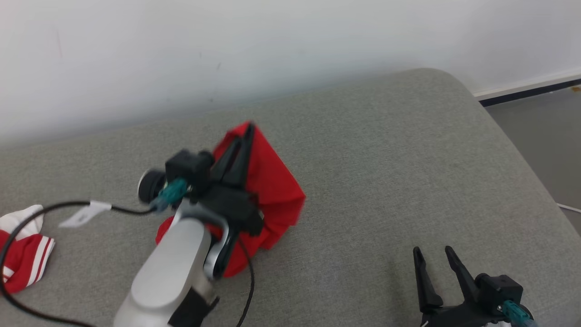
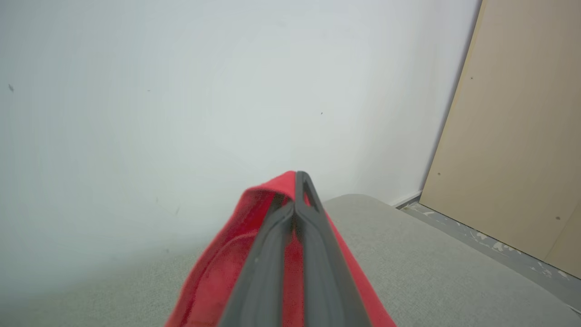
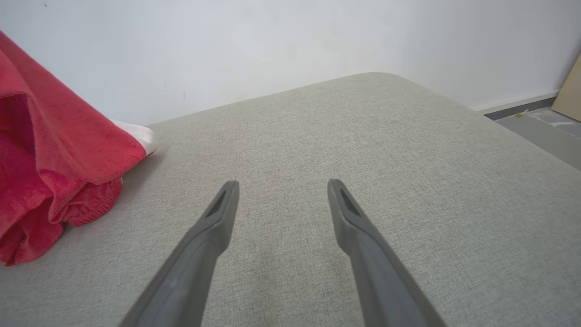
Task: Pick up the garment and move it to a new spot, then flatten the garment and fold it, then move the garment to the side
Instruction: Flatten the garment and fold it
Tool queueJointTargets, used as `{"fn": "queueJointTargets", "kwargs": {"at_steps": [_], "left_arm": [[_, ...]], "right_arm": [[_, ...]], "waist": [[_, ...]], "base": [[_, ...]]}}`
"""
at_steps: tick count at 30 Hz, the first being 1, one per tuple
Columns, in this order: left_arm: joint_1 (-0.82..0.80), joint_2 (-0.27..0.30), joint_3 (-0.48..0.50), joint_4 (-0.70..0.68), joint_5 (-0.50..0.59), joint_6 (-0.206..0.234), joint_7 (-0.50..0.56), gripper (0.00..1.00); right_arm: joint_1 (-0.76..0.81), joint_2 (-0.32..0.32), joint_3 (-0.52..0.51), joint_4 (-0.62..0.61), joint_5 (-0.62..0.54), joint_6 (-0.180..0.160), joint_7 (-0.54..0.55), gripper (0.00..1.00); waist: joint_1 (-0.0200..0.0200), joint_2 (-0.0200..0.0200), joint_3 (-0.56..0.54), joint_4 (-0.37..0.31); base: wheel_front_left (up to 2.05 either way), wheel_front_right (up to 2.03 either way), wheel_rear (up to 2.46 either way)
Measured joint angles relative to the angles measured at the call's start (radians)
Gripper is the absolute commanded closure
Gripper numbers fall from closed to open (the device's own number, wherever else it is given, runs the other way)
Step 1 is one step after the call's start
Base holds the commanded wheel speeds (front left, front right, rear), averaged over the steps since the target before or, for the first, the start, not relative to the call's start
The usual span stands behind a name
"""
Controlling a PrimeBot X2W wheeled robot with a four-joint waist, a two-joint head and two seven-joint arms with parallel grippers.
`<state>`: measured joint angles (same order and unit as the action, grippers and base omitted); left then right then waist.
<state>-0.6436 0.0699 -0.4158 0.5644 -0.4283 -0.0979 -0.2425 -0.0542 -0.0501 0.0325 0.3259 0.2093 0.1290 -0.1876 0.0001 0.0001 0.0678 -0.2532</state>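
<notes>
The garment (image 1: 272, 190) is a red jersey, pulled up into a peak on the grey table top. My left gripper (image 1: 248, 129) is shut on the red cloth at that peak, and the fabric hangs down around the fingers. In the left wrist view the two fingers meet at the tip of my left gripper (image 2: 297, 181), with the red garment (image 2: 218, 272) draped on both sides. A white sleeve with red-white striped trim (image 1: 25, 250) lies at the far left. My right gripper (image 1: 433, 254) stands open over bare table top at the lower right, apart from the garment (image 3: 50, 159).
A pale wall (image 1: 227, 54) runs behind the table top. The table top's rounded right edge (image 1: 513, 145) drops to a grey floor (image 1: 549, 136). A black cable (image 1: 54, 209) with a white tag crosses the left side. A tan panel (image 2: 513, 136) stands at the right of the left wrist view.
</notes>
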Motion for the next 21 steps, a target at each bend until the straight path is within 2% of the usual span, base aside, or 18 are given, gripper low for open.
{"fn": "queueJointTargets", "kwargs": {"at_steps": [8,14,17,21], "left_arm": [[-0.207,-0.017,-0.077,-0.077,-0.021,-0.017,-0.007,1.0],[-0.301,-0.02,-0.104,-0.239,-0.101,-0.016,-0.019,1.0],[-0.304,-0.02,-0.099,-0.32,-0.123,0.023,-0.02,1.0],[-0.177,-0.003,-0.102,-0.263,-0.131,0.065,-0.013,1.0]], "right_arm": [[-0.004,0.0,0.024,0.016,0.018,0.0,-0.007,0.0],[-0.002,0.0,0.016,0.027,0.019,0.0,-0.015,0.0],[-0.003,0.0,0.009,0.03,0.021,0.0,-0.02,0.0],[-0.004,0.0,0.011,0.027,0.029,0.0,-0.024,0.0]], "waist": [[0.0,0.0,-0.012,-0.042],[0.0,0.0,-0.01,-0.063],[0.0,-0.0001,-0.008,-0.051],[-0.0001,0.0,-0.002,-0.026]], "base": [[0.0,0.0,0.0],[0.0,0.0,0.0],[0.0,0.0,0.0],[0.0,0.0,0.0]]}}
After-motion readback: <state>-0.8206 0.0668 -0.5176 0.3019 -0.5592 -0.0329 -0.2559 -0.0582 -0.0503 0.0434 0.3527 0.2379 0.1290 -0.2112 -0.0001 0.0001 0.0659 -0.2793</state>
